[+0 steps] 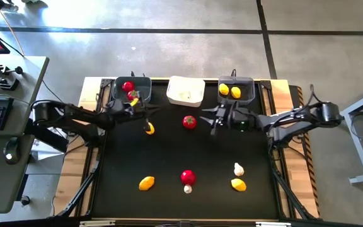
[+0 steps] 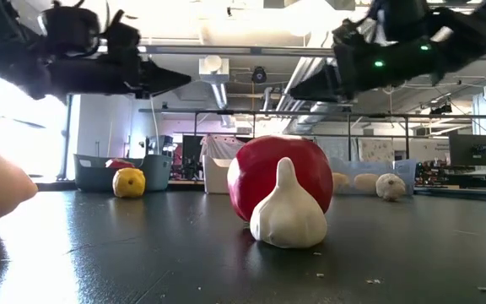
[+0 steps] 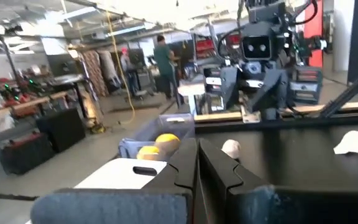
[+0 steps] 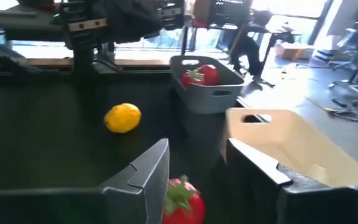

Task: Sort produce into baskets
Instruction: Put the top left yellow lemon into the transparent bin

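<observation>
The left pincer [image 1: 149, 111] has its fingers pressed together on nothing, hanging above the bench [image 1: 169, 157] just off the left grey basket [image 1: 132, 88], with a lemon [image 1: 149, 128] lying close beneath its tip. The right pincer [image 1: 208, 118] stands spread, its fingers apart and empty, reaching in from the other side toward a tomato [image 1: 189, 122] that lies just ahead of it; in the right wrist view that tomato [image 4: 182, 202] sits between and below the fingers without touching them.

Taking the white basket [image 1: 185, 90] as the mark: the left grey basket, holding a tomato [image 1: 128, 86] and another red fruit, sits to its left along the far edge, and the right grey basket [image 1: 236, 90], holding two lemons [image 1: 229, 91], sits to its right. The two pincers face each other in front of it, with open bench between them apart from the tomato. Well in front of it, near the bench's near edge, lie a lemon [image 1: 146, 183], an apple [image 1: 188, 176] touching a garlic bulb [image 1: 188, 188], another garlic bulb [image 1: 238, 168] and a lemon [image 1: 238, 185]. The middle stretch of the bench is bare.

Both arms stretch inward nearly level from the bench's sides, raised clear of its surface.
</observation>
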`<act>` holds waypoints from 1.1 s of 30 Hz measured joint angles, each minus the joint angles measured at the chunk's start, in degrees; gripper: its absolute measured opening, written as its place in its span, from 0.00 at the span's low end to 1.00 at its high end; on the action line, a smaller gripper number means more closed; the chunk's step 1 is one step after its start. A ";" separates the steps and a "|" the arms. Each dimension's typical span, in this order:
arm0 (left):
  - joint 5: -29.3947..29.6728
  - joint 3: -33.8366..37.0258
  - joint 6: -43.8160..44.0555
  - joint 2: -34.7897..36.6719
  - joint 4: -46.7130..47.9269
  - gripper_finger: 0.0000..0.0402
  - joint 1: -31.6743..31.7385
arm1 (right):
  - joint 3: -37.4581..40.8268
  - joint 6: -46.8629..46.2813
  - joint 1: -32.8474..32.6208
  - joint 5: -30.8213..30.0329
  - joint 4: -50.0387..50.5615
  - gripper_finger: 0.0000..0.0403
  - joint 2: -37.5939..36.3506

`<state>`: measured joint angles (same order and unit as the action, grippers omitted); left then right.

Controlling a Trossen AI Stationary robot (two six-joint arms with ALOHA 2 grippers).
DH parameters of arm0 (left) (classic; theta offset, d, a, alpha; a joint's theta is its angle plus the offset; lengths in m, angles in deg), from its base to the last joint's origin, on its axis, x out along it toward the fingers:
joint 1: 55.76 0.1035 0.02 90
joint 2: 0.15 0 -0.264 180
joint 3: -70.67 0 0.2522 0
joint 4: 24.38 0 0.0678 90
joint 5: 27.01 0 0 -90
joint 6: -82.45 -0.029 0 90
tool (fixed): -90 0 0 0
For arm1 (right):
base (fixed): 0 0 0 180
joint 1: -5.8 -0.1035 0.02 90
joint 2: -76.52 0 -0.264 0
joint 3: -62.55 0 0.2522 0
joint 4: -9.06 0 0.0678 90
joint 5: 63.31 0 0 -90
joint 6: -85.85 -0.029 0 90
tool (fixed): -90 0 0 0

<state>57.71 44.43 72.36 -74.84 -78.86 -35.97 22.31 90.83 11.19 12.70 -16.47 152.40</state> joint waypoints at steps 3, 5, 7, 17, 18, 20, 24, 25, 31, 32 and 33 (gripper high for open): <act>-0.15 2.84 -0.02 0.46 -3.68 0.00 1.00 | -4.88 0.01 -0.49 1.99 1.10 0.37 5.54; -0.17 4.17 0.46 0.44 -5.28 0.00 1.84 | -8.49 -0.28 -0.83 3.40 2.66 0.37 9.46; -0.11 4.69 0.50 0.44 -5.47 0.00 2.50 | -12.78 -1.84 -1.07 3.95 5.05 0.38 13.44; 0.04 6.13 2.05 0.42 -7.57 0.00 3.57 | -36.69 -9.82 -1.99 3.32 21.01 0.63 32.64; 0.04 6.13 2.05 0.42 -8.08 0.00 3.57 | -38.88 -10.49 -2.08 2.79 21.95 0.66 34.42; 0.07 6.11 2.03 0.42 -8.87 0.00 3.57 | -42.57 -11.73 -2.33 2.14 23.00 0.72 37.64; 0.44 6.11 2.03 0.42 -9.32 0.00 3.57 | -48.51 -13.70 -3.16 0.62 22.53 0.80 42.38; 0.46 6.11 2.03 0.42 -9.30 0.00 3.57 | -49.65 -13.96 -3.52 -0.18 22.25 0.82 43.24; 0.61 6.11 1.89 0.42 -9.32 0.00 3.57 | -54.62 -14.23 -5.17 -5.31 21.76 0.84 47.28; 0.27 6.11 2.03 0.42 -9.39 0.00 3.57 | -55.32 -14.48 -5.27 -5.59 21.15 0.84 48.10; -0.34 6.11 2.18 0.42 -9.49 0.00 3.57 | -55.96 -15.19 -5.35 -5.62 20.84 0.84 48.83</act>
<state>57.37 50.54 74.54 -74.43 -88.34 -32.40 -33.65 75.64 5.84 7.08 4.38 201.22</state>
